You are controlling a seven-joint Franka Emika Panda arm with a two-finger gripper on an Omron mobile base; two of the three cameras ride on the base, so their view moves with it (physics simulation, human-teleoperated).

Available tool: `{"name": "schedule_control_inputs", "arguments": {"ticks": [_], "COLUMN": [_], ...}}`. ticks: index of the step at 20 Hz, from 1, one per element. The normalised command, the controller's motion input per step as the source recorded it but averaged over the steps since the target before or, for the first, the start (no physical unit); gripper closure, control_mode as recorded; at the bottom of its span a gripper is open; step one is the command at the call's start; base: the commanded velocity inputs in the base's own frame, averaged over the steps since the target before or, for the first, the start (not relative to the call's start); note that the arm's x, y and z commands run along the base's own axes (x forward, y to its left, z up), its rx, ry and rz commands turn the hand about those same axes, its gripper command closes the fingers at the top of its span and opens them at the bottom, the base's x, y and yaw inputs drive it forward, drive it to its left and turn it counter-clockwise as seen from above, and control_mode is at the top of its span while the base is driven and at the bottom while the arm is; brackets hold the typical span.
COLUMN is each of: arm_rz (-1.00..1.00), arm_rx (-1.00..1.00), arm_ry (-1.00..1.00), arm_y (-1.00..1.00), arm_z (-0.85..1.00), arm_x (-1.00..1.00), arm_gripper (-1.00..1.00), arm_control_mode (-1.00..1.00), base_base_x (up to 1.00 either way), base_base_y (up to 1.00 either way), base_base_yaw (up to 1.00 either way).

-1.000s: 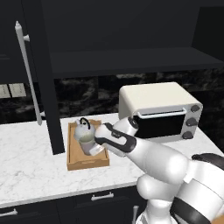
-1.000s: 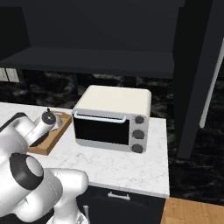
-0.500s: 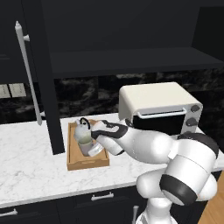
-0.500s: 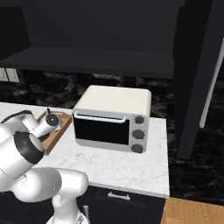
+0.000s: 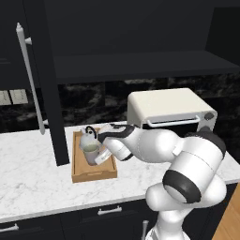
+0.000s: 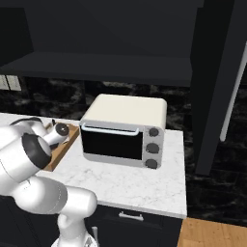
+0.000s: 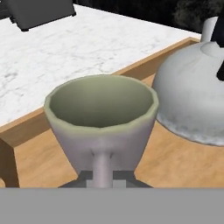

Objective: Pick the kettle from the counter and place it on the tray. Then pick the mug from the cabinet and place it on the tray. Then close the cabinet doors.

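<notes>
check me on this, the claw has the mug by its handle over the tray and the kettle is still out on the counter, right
Not quite. The kettle is already on the tray, right beside the mug, as the hand view and left base view show. The rest holds: the claw is shut on the mug's handle over the tray.

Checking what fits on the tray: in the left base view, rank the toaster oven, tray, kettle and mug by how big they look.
1. Toaster oven
2. Tray
3. Kettle and mug: they look about alike, and the arm partly hides both, so I won't rank them.
</notes>
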Motion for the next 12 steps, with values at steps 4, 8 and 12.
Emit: {"name": "schedule_control_inputs", "arguments": {"ticks": [4,8,12], "arm_rz": [0.00,0.00,0.00], "arm_rx": [-0.07,-0.04,0.00], "arm_ry": [0.00,0.00,0.00], "arm_y": [0.04,-0.01,-0.10], "arm_z": [-0.19,-0.03,0.00], "arm_x": [-0.12,-0.15,-0.13], "arm_gripper": [-1.00,-1.00,-1.00], "arm_control_mode": [-1.00,-1.00,-1.00], "base_base_x": [0.00,0.00,0.00], "base_base_y": [0.00,0.00,0.00], "base_base_yaw": [0.00,0.00,0.00]}}
